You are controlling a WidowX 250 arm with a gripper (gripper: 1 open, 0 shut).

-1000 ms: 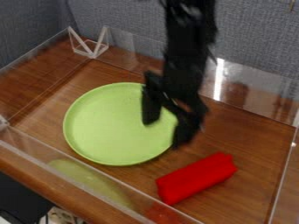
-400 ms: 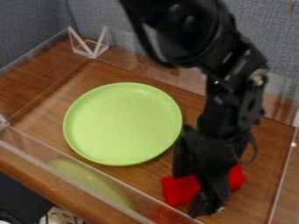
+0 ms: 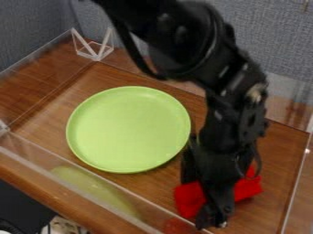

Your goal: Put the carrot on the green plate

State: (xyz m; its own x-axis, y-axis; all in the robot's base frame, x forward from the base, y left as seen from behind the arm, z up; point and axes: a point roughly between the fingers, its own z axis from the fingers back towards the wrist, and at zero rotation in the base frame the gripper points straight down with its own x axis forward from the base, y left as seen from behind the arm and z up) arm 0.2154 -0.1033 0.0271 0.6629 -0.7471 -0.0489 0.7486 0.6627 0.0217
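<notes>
Red carrot (image 3: 248, 186) is on the wooden desk (image 3: 276, 163), towards its near right corner, right of and nearer than the green plate (image 3: 128, 129), well off the rim. Long axis runs diagonally: one blunt end towards the near edge, slightly left, the other towards the right edge and a bit farther back. It lies flat; its middle is hidden by the gripper (image 3: 214, 208), with red showing on both sides. Arm (image 3: 178, 35) comes in from the top of the view, bends over the desk's far side and drops to the carrot, wrist above, hand pointing steeply down with a slight lean. Jaws are open, fingers down at the carrot, crossing in front of its mid-length. Dark fingers on dark hand, so contact is hard to call; they look to be around the bar, not closed on it. Plate is flat, left of the arm. White wire frame (image 3: 91, 45) stands at the far left corner.
</notes>
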